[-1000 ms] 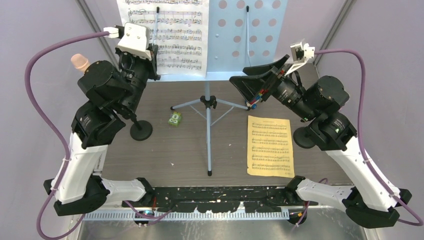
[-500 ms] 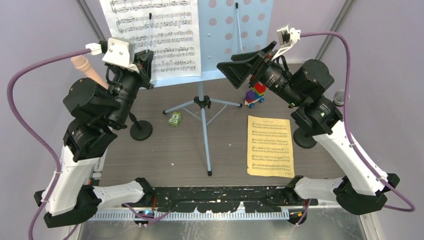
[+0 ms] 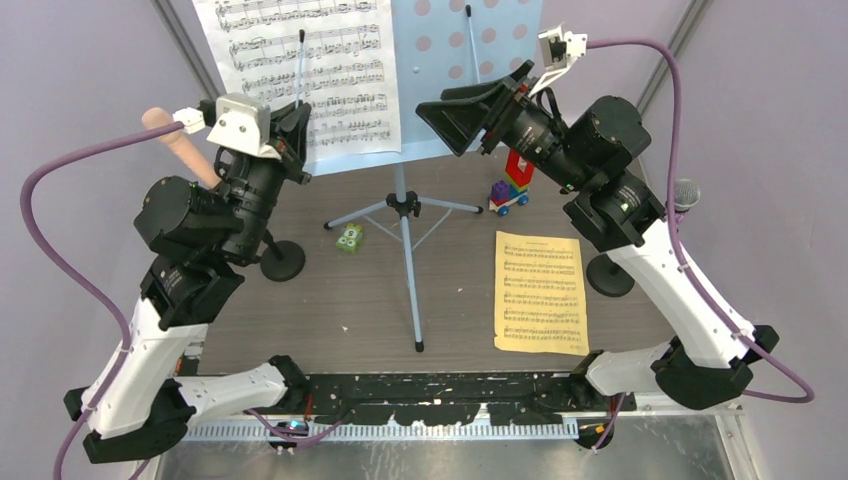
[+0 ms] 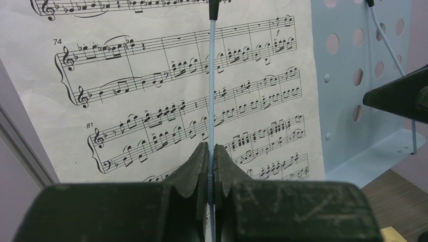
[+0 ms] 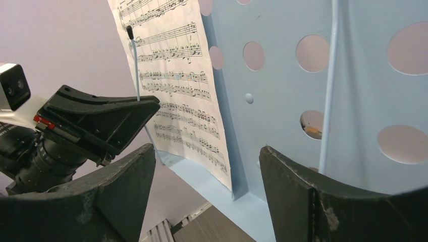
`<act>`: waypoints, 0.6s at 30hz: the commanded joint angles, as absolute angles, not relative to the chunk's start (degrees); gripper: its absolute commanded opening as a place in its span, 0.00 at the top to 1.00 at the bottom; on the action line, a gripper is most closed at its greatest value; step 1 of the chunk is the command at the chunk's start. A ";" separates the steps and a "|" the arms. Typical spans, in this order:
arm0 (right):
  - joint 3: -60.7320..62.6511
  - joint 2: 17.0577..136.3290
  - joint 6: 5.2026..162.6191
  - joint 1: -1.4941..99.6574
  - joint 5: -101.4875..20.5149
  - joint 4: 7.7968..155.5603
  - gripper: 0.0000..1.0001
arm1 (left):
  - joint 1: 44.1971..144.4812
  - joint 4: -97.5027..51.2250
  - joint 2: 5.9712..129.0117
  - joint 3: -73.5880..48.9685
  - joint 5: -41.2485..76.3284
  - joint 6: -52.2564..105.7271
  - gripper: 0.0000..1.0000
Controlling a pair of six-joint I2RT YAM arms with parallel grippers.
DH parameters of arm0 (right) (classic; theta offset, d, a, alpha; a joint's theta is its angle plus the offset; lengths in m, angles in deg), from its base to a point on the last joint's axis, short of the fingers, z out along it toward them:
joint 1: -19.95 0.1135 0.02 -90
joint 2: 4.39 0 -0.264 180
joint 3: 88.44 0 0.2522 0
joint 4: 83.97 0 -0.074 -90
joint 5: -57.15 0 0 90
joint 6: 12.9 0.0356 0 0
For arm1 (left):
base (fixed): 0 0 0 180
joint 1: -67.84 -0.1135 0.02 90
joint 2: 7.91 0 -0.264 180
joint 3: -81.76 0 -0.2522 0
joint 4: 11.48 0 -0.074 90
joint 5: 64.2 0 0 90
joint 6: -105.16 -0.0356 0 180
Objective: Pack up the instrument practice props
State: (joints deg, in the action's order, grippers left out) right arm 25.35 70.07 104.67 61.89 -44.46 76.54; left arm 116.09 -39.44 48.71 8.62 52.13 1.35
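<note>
The right arm is reaching higher and further back than a second ago. The pale-blue perforated metal music rack [image 3: 500,40] is sitting further left, and the colourful toy brick car [image 3: 510,185] is showing again now that the right arm is off it.

From the top camera, the rack is standing on its tripod legs [image 3: 400,205] in the middle of the table and carrying the white printed score sheet [image 3: 300,70]. The yellow score sheet [image 3: 540,290] is lying flat on the right. A small green block [image 3: 349,238] is resting near the tripod. The peach microphone [image 3: 175,140] is poking out behind the left arm.

The left wrist camera is showing the left gripper [image 4: 211,166] clenched on the thin pale-blue wire page clip [image 4: 213,75], which is lying against the white sheet.

The right wrist camera is showing the right gripper [image 5: 207,161] spread wide and holding nothing. Its fingers [image 5: 126,176] are flanking the rack's lower shelf; whether they are touching it I cannot tell.
</note>
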 commanded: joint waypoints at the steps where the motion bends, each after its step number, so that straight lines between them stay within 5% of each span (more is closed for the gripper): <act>1: 28.66 71.68 104.73 61.83 -45.73 79.90 0.21 | 116.25 -34.00 47.25 5.63 48.97 0.50 1.00; 18: 34.91 78.75 106.53 61.90 -48.85 81.61 0.29 | 116.26 -33.08 47.43 5.00 47.77 0.48 1.00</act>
State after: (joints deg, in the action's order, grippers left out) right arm 32.33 77.46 106.02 62.00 -48.35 79.22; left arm 116.09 -34.72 47.04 5.15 50.58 0.65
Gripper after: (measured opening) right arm 0.712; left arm 0.054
